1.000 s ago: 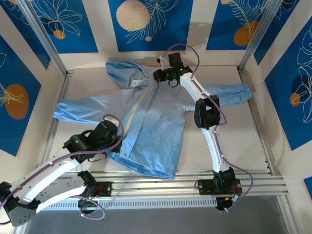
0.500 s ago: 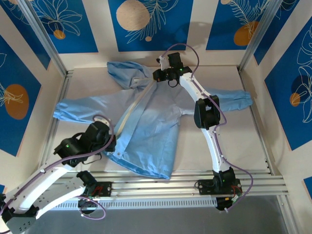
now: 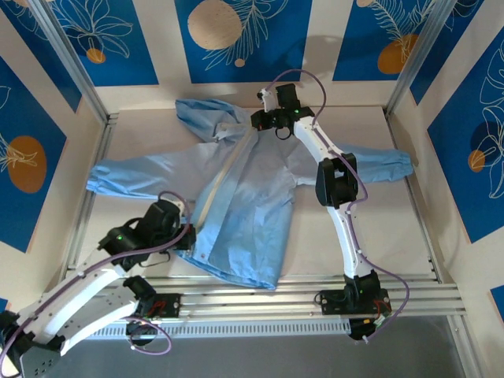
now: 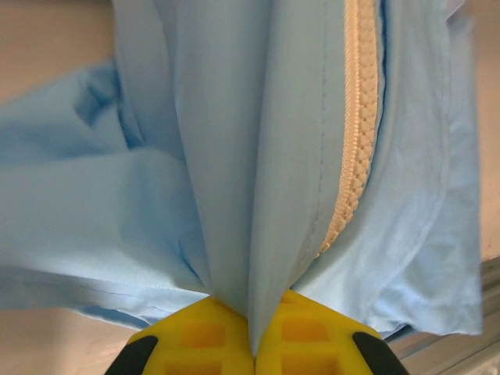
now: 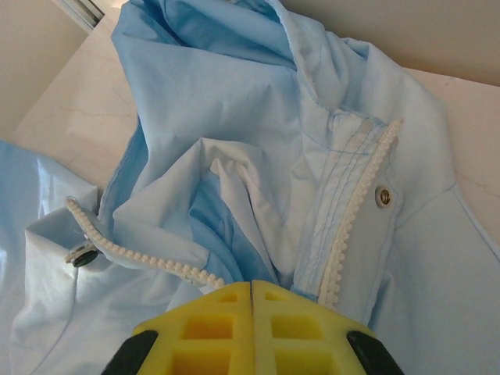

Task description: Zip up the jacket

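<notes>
Cream walls [image 3: 165, 47] hung with blue leaf-print panels [image 3: 236, 35] close in a pale, faintly marbled table [image 3: 146, 130]. Silver rails [image 3: 260, 303] run along its near edge, where both arms are bolted.

From above we see the jacket [image 3: 252, 205] spread front-up across the middle of the table. Its left sleeve [image 3: 134, 173] reaches toward the left frame, its hood [image 3: 205, 118] lies at the far side, and its other sleeve [image 3: 378, 161] stretches out to the right. A whitish zipper [image 3: 224, 177] runs in a slant from the collar down to the hem, its two sides joined except at the collar.

At the near left, the left gripper [image 3: 187, 239] sits at the hem. In its wrist view the yellow pads [image 4: 203, 336] are pressed together on a fold of blue cloth, the zipper teeth [image 4: 355, 117] running up just right of the fold.

Farther right and at the far side, the right gripper [image 3: 256, 124] rests at the collar. Its wrist view shows the pads [image 5: 211, 316] closed; the collar edge runs in under them, so we take it as pinched, though the contact itself is hidden. A snap [image 5: 383, 195] sits beside the toothed strip there.
</notes>
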You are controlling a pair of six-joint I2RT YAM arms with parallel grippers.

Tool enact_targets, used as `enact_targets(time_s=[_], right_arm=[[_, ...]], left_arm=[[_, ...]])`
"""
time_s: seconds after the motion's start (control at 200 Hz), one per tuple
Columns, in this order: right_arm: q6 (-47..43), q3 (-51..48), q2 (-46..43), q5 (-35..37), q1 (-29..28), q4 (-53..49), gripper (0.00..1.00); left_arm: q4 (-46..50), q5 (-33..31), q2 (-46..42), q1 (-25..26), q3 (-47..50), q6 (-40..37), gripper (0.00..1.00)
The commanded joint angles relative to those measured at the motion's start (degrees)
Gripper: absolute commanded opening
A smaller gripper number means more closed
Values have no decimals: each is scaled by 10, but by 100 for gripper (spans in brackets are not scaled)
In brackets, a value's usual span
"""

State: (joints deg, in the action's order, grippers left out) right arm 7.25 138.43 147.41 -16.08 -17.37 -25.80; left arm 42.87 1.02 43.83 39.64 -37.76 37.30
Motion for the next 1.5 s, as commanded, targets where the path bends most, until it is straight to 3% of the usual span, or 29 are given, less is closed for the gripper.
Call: enact_targets(time_s=[0.0,0.37,0.685,0.91,1.106,1.331,1.496], right_arm=[[-34,8,15,70,36,55,0],[-33,27,23,150,52,52,0],[-43,7,23,156,57,67,0],[-34,3,15,143,56,73,0],[-56,-17,-32,144,50,89,0],[-77,-67,-120,151,50,121,0],[-86,-156,-179,163,56,167,0]], left_arm=[[21,75,18,1,22,23,0],[67,133,14,11,47,43,0],[138,131,-1,13,54,82,0],[120,137,26,13,45,82,0],[81,97,88,12,-45,28,0],[58,46,198,11,-224,-103,0],[95,24,211,-14,-249,-163,0]])
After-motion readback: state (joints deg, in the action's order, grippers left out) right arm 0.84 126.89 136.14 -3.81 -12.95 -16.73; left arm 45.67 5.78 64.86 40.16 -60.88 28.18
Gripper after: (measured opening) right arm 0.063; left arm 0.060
